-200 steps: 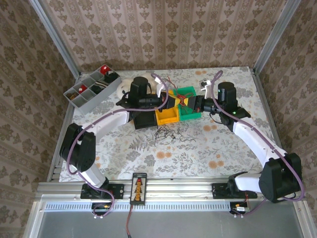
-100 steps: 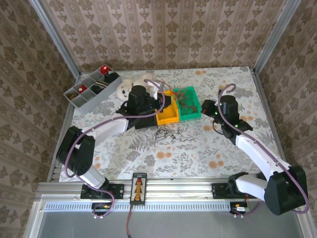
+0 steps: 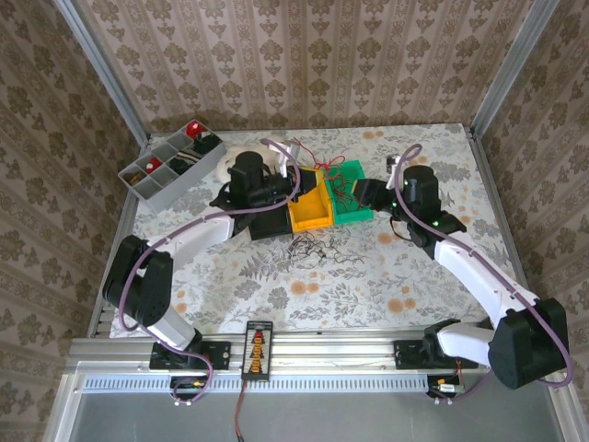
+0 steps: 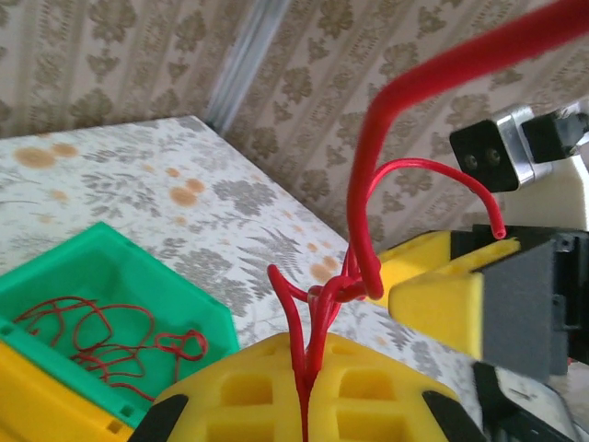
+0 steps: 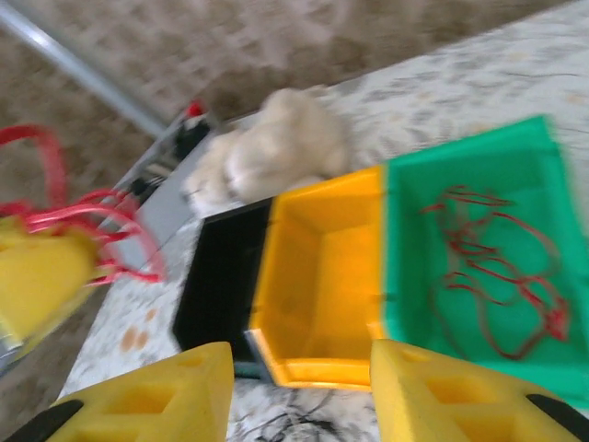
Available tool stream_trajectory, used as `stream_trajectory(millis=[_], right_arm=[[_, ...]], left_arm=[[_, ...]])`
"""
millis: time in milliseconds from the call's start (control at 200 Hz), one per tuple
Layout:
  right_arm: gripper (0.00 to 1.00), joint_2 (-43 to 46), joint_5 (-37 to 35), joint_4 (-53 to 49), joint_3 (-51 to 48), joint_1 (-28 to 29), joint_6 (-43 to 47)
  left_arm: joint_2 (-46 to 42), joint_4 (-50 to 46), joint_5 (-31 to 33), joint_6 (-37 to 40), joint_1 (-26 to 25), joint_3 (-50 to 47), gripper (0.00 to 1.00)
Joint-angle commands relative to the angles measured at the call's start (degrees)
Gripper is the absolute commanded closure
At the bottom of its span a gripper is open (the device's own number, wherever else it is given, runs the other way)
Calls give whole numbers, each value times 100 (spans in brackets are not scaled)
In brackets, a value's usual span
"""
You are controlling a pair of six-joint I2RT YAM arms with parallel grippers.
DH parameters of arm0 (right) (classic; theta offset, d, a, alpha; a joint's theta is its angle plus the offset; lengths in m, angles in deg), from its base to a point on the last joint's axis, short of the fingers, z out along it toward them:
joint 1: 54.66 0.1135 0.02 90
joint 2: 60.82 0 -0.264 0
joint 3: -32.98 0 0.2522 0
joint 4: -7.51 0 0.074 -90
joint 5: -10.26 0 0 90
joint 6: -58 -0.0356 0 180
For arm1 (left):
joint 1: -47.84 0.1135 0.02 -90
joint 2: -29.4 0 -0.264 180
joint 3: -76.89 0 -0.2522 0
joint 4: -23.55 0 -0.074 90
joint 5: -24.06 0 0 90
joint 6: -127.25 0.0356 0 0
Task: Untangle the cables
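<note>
— Red wires [image 4: 368, 221], where?
— Pinched in the left gripper [image 4: 306, 396], jaws clamped on them, at the upper edge of the yellow bin [image 3: 308, 214]; more lie in the green bin [image 5: 479, 230], centre frame
— Right gripper [image 5: 299, 396]?
— Jaws apart, beside the green bin's right edge; dark wires on the table at lower centre
</note>
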Motion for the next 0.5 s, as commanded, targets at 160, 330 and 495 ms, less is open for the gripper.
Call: stream_trajectory(millis=[160, 330, 495], right_arm=[[54, -495, 811, 134, 630, 210, 655], [63, -762, 429, 143, 823, 215, 668], [80, -892, 96, 333, 887, 215, 597]], left_arm=[[209, -110, -1062, -270, -10, 376, 100], [191, -252, -1077, -175, -28, 411, 100], [197, -586, -1105, 13, -62, 508, 100]])
